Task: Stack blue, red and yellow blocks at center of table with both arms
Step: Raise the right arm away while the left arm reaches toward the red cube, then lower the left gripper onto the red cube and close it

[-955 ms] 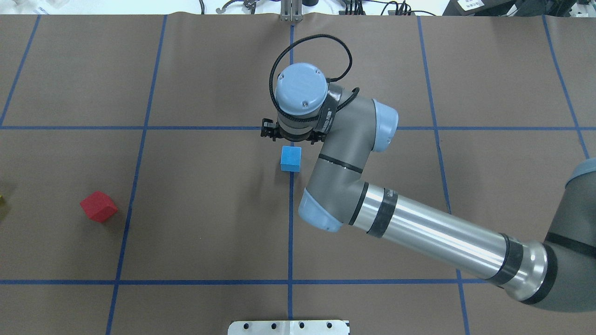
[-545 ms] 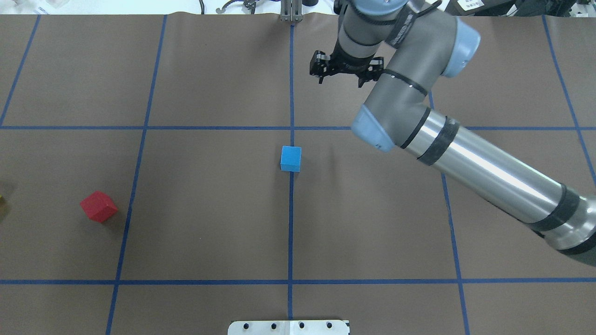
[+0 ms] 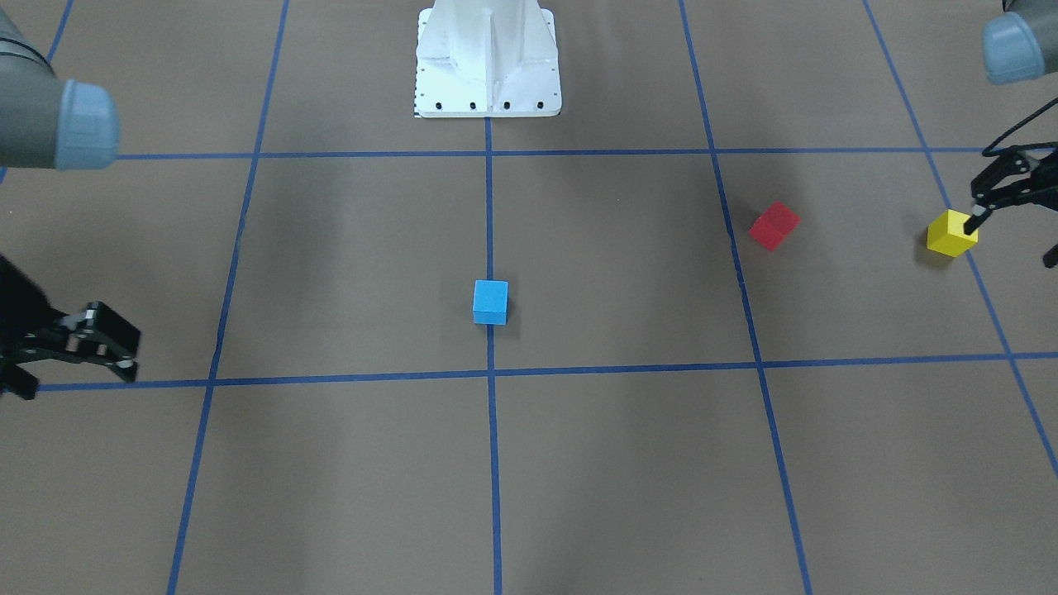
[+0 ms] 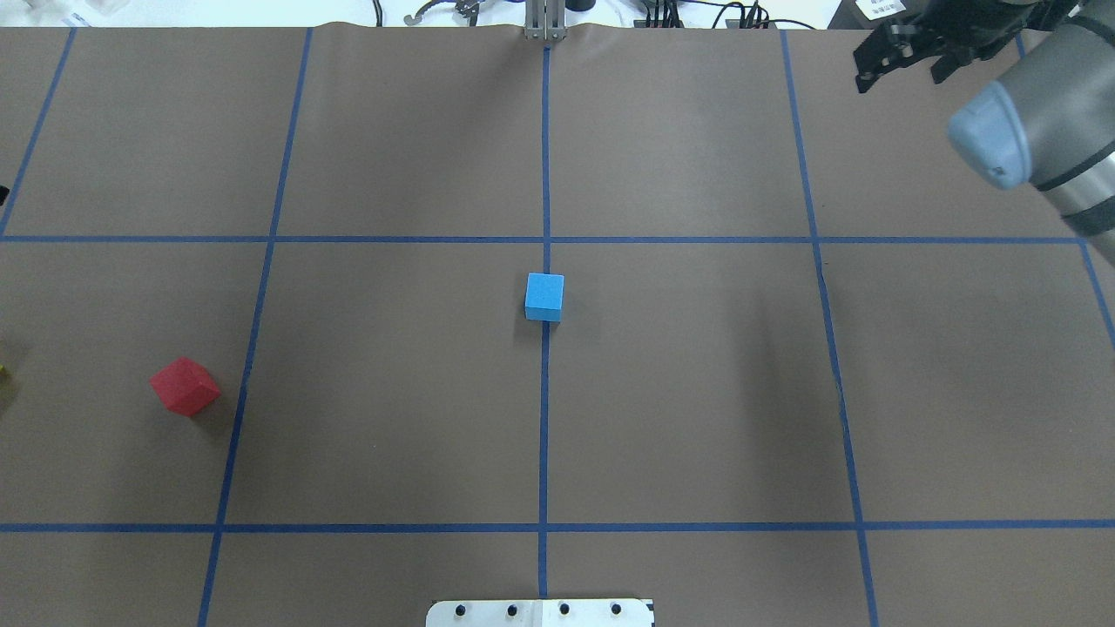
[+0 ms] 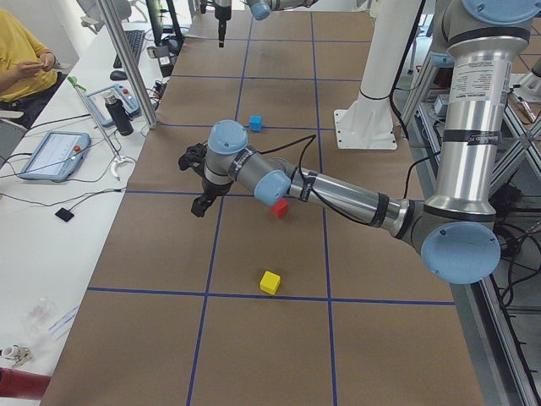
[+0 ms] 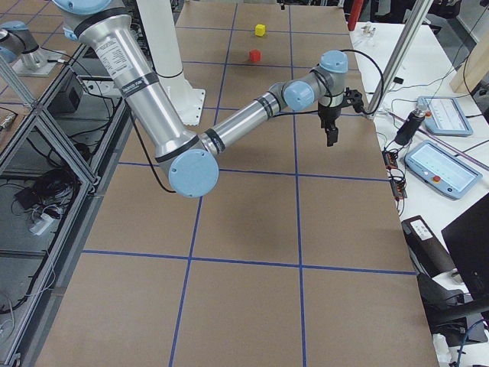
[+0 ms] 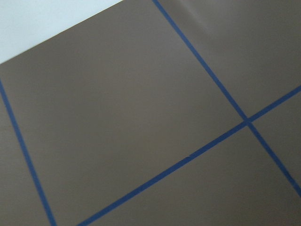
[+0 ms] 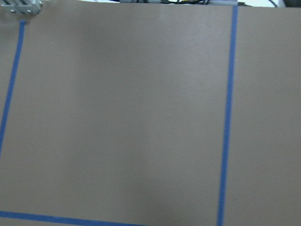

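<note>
The blue block sits alone at the table's centre, on the middle tape line; it also shows in the front view. The red block lies on the robot's left side, tilted to the grid. The yellow block sits further left, at the overhead view's edge. My right gripper is open and empty, raised over the far right corner. My left gripper is open and empty; in the left side view it hangs above the table, apart from the yellow block and the red block.
The white robot base stands at the near middle edge. An operator bench with tablets and cables runs along the far edge, with a person seated there. Blue tape lines grid the brown table cover.
My right arm has pulled away from the blue block at the centre, rising and swinging to the far right corner. The blue block stays in place. The red block has not moved.
</note>
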Motion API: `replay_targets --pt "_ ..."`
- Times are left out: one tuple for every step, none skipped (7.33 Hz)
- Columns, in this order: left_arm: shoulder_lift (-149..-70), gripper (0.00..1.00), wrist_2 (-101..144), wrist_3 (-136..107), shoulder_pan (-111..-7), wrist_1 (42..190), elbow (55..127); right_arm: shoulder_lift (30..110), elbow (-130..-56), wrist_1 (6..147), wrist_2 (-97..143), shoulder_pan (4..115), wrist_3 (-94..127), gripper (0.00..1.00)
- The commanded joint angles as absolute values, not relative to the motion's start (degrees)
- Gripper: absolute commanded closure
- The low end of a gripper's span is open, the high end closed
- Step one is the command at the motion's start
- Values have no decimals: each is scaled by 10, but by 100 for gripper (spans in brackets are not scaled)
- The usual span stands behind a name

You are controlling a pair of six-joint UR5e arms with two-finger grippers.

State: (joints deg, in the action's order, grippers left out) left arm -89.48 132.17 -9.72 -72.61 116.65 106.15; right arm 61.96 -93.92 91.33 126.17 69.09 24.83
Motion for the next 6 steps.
replay_targets --pt "-860 0 1299 -142 -618 1235 1069 714 -948 917 1322 798 44 0" --pt "-847 0 1258 -173 -553 1275 1069 751 -947 918 1335 840 -29 0" --pt "-846 0 1199 -225 -485 1299 1068 790 -946 914 1336 872 -89 0" --pt "-847 0 1144 -242 -434 1299 1068 825 -947 911 1338 891 -131 0" --pt "-847 0 1133 -242 -412 1299 1067 835 -948 911 1347 904 -140 0" --pt "-846 0 1133 -242 -399 1299 1066 835 -947 910 1347 904 -140 0"
